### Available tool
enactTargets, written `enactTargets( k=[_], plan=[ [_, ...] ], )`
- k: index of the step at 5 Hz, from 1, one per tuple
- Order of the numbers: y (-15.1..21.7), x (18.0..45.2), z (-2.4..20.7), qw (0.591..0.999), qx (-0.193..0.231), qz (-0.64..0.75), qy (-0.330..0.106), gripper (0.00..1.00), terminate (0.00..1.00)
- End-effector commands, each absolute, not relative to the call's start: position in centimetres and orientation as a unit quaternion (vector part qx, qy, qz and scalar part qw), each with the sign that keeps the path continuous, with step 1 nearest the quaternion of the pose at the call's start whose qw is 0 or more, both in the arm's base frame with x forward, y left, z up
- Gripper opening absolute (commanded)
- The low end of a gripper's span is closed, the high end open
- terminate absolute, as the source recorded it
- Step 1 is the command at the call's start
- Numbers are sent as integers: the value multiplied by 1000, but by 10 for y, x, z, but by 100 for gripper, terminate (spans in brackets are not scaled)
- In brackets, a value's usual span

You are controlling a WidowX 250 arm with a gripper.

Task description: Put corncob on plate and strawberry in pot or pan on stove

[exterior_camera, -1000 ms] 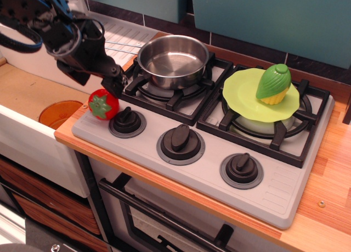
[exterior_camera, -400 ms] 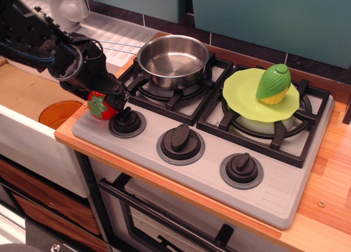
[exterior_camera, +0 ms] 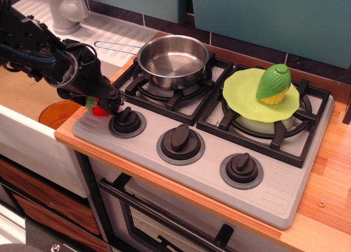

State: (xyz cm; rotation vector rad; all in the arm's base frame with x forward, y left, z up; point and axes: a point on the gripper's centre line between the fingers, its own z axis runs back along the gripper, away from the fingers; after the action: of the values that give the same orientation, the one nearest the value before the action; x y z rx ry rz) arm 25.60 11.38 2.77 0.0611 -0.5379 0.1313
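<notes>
Observation.image: black gripper (exterior_camera: 100, 105) over glossy red strawberry (exterior_camera: 98, 110) (grip state unclear), round steel pot (exterior_camera: 173, 60) nearby

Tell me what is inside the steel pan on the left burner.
Nothing shows inside the pan: its shiny bottom is bare. The strawberry sits outside it, at the stove's front-left corner, mostly covered by the gripper. The near inner wall is hidden by the rim.

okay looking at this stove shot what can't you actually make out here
- Strawberry: mostly covered by the gripper; only a red and green sliver shows.
- Gripper: its fingers are dark against the arm, so open or closed on the strawberry is unclear.
- Orange dish: partly hidden by the arm and counter edge.
- Plate: the part under the corncob is hidden.
</notes>
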Motion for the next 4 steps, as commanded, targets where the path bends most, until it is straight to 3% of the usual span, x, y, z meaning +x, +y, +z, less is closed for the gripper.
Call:
enactTargets(
  k=[1,2,4],
  plan=[
    [103,265,49,967,33,56,-246,0,0],
    [103,267,68,970,40,55,-235,0,0],
    [93,270,135,977,69,57,-194,0,0]
  ],
)
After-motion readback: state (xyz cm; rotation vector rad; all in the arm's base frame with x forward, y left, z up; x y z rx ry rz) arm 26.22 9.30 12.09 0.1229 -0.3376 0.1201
